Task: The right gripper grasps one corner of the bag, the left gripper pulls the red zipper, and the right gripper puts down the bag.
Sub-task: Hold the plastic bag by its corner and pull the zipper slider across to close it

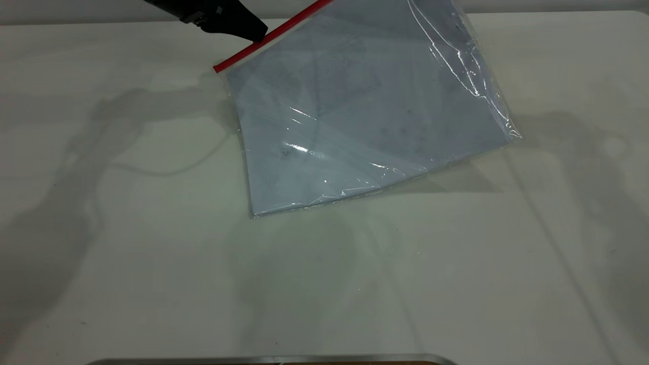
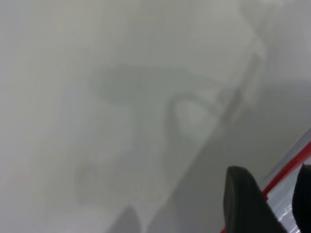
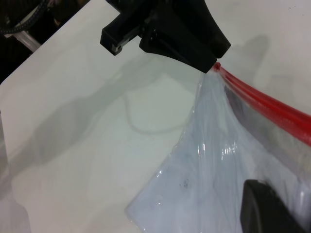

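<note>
The bag (image 1: pixel 365 111), clear plastic with pale sheets inside, hangs tilted. Its near corner rests on the table and its far right part rises out of the exterior view. The red zipper (image 1: pixel 268 38) runs along the bag's upper left edge. My left gripper (image 1: pixel 253 31) is at that strip, a short way from its free end. In the left wrist view its fingers (image 2: pixel 248 204) stand apart with the red zipper (image 2: pixel 286 167) between them. The right gripper (image 3: pixel 255 187) shows one finger lying on the bag (image 3: pixel 204 184); it holds the raised part.
The white table (image 1: pixel 152 228) carries only arm shadows. A metal edge (image 1: pixel 274 360) runs along the near side. In the right wrist view the table's far edge (image 3: pixel 43 53) borders a dark area with cables.
</note>
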